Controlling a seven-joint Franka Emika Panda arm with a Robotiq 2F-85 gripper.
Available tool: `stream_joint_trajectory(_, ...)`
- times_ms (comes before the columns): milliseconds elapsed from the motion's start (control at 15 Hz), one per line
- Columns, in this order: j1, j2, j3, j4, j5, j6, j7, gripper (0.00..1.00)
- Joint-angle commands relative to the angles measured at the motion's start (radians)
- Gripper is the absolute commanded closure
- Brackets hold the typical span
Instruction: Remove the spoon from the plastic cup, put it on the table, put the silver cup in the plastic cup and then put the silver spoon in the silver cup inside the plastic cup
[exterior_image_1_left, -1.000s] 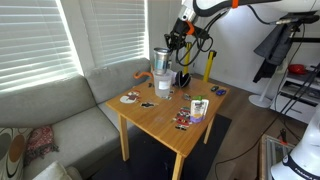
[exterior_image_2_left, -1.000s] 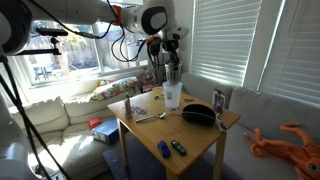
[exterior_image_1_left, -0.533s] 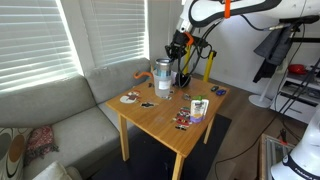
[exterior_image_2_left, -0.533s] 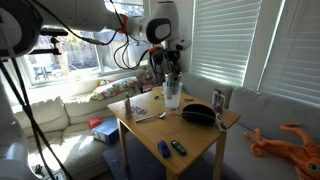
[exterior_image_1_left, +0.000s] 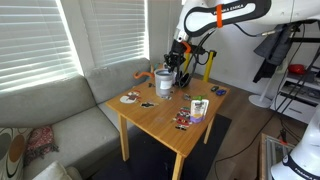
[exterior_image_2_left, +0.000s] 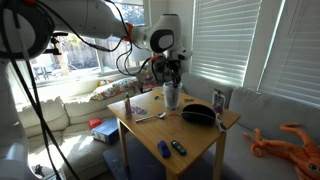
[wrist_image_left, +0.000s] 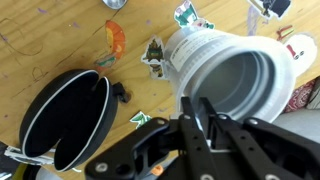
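Apparently, in an exterior view the gripper (exterior_image_1_left: 173, 62) hangs just over the plastic cup (exterior_image_1_left: 163, 86) on the table (exterior_image_1_left: 160, 122). In an exterior view no spoon stands in this cup (exterior_image_2_left: 171, 98). In the wrist view the jaws are narrow and seem to pinch the rim of the silver cup (wrist_image_left: 250, 92), already nested inside. I judge only the spoon is left.

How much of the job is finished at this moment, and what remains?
Looks unfinished: no silver spoon shows inside the whitish translucent plastic cup in the wrist view. In hand: the gripper fingers are close together at the rim, and a grey inner wall suggests the small dark-grey metal cup sits inside; I cannot confirm a grip. Left: let go, then put the spoon in.
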Motion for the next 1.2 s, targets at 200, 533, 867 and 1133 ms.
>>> stream_joint_trajectory(200,-0.008,-0.022,0.003,0.008,0.074,0.021,-0.044,0.35)
stream_joint_trajectory(533,-0.007,-0.065,0.002,0.001,0.121,-0.010,-0.034,0.00)
stream_joint_trajectory(867,-0.018,-0.122,-0.007,-0.070,0.086,-0.116,-0.097,0.00)
stream_joint_trajectory(1133,-0.032,-0.158,-0.014,-0.155,0.084,-0.228,-0.207,0.00)
